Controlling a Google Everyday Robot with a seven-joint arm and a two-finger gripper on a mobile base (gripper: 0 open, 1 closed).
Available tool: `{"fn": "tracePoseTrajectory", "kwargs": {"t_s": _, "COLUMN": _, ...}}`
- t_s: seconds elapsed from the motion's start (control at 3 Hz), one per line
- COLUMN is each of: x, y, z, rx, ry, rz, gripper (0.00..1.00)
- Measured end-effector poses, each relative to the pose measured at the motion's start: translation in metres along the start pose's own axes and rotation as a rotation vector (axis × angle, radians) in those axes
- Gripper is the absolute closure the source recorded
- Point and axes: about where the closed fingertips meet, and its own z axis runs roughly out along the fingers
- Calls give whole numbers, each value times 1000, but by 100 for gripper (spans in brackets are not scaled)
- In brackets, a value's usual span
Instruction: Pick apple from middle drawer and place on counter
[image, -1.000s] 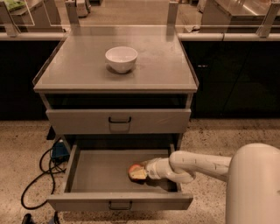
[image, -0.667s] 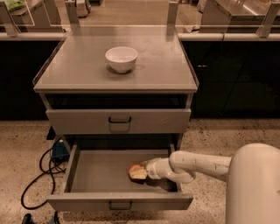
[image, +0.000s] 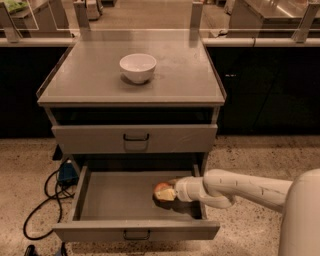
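The apple, small and red-orange with a yellowish patch, is in the right half of the open middle drawer. My gripper reaches in from the right on a white arm and is shut on the apple, holding it just above the drawer floor. The counter, the cabinet's flat grey top, lies above both drawers. The gripper's tips are partly hidden behind the apple.
A white bowl stands at the middle back of the counter. The upper drawer front is closed just above the arm. A blue box with black cables lies on the speckled floor left of the cabinet. Dark-fronted counters run behind.
The gripper and the apple have moved together slightly up and to the right inside the drawer. The bowl and drawers have not moved.
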Motion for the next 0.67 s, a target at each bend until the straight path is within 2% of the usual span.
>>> {"fn": "tracePoseTrajectory", "kwargs": {"t_s": 0.33, "x": -35, "y": -17, "z": -63, "rx": 40, "ry": -46, "rz": 6, "gripper": 100}}
{"fn": "tracePoseTrajectory", "kwargs": {"t_s": 0.67, "x": -78, "y": -40, "z": -117, "rx": 55, "ry": -92, "rz": 24, "gripper": 100}}
